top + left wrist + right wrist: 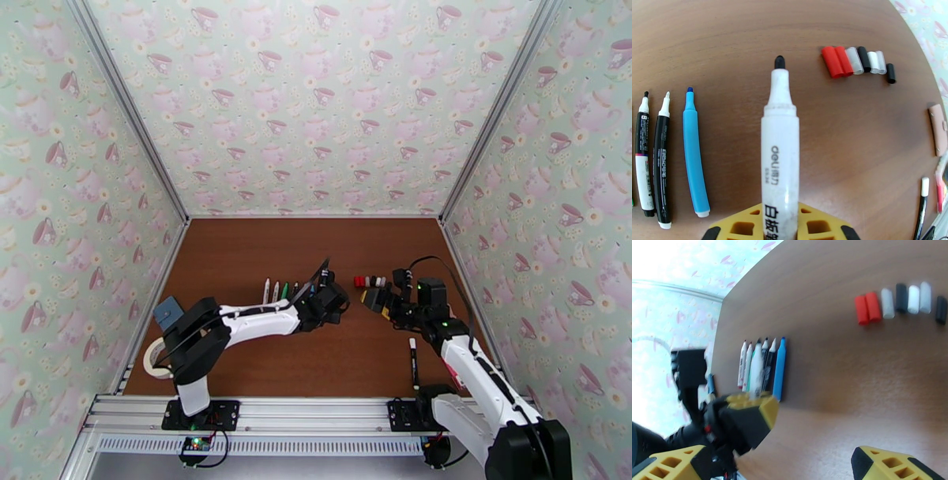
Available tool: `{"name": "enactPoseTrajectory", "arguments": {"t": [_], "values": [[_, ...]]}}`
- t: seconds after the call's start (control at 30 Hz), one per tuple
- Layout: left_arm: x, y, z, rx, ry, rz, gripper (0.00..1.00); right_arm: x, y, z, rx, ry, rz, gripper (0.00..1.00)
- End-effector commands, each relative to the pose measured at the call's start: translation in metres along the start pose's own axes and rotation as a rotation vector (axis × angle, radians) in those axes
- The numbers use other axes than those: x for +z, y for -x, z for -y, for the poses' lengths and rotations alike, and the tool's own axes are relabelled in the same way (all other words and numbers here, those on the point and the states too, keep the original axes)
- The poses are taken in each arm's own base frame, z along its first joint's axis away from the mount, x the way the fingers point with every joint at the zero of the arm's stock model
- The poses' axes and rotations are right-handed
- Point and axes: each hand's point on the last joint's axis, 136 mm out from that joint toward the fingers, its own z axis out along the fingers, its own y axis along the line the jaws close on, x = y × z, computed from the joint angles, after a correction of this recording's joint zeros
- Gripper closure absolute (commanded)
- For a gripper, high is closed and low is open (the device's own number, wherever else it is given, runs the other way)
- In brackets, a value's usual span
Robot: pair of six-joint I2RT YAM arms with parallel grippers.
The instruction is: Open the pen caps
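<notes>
Left claw [780, 227] grips white pen [780, 130] | "deli", smaller print illegible | right claw [782, 463] wide

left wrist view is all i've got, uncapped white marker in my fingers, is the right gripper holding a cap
Observer: No, the right gripper is open with nothing between its fingers.
Operator: where is it
Observer: Just right of the left gripper, on the near side of the pen caps row.
Operator: anything near my base
Observer: A white tape roll lies at the table's left edge.
</notes>
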Motion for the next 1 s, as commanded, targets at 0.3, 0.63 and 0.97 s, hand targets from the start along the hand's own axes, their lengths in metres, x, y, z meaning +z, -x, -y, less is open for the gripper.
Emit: {"name": "enactPoseTrajectory", "arguments": {"t": [0.3, 0.63, 0.97], "values": [[0.034, -0.001, -0.029, -0.028, 0.14, -0.049, 0.86, 0.002, -0.009, -0.009, -0.011, 0.067, -0.039, 0.0], [0.047, -0.007, -0.042, 0.006, 0.21, -0.067, 0.82, 0.002, -0.011, -0.005, -0.002, 0.057, -0.045, 0.0], [0.053, -0.002, -0.051, 0.024, 0.242, -0.066, 0.73, 0.003, -0.013, -0.001, 0.003, 0.039, -0.044, 0.0]]}}
